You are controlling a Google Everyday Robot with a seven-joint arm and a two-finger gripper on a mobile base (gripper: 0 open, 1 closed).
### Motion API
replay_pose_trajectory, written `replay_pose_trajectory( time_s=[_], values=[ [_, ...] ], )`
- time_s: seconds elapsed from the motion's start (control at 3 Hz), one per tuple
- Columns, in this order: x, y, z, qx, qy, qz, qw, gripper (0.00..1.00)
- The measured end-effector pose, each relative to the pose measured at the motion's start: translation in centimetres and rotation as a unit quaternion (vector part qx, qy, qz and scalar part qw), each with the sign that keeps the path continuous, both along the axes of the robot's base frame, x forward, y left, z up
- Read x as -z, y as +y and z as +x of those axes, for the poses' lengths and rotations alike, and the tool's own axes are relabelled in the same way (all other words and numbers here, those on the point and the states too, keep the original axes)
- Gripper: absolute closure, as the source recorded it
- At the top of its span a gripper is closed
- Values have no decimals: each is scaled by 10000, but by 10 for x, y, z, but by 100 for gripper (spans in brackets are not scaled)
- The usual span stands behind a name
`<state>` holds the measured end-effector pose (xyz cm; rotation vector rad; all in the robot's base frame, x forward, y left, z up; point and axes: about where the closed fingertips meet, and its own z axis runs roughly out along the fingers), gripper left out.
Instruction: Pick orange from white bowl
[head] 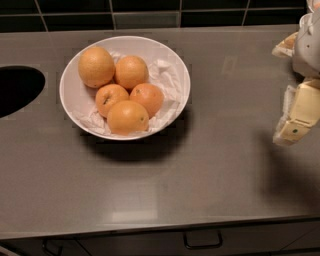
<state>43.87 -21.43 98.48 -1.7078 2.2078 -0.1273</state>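
Note:
The white bowl sits on the grey counter, left of centre, lined with crumpled white paper. It holds several oranges. The largest, paler orange lies at the bowl's back left, touching a smaller orange beside it. Three deeper-orange ones fill the middle and front. My gripper is at the far right edge of the view, above the counter and well to the right of the bowl. Its two pale fingers are spread apart and hold nothing.
A dark oval opening is cut into the counter at the far left. Black wall tiles run along the back. The counter's front edge has a drawer handle below it. Bare counter lies between bowl and gripper.

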Motion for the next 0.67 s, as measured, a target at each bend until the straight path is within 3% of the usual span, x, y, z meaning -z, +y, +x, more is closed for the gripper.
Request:
replay_pose_trajectory(
  time_s=[0.33, 0.67],
  values=[
    [0, 0, 0, 0, 0, 0, 10000, 0],
    [-21, 21, 9, -249, -378, 247, 9987, 0]
  ],
)
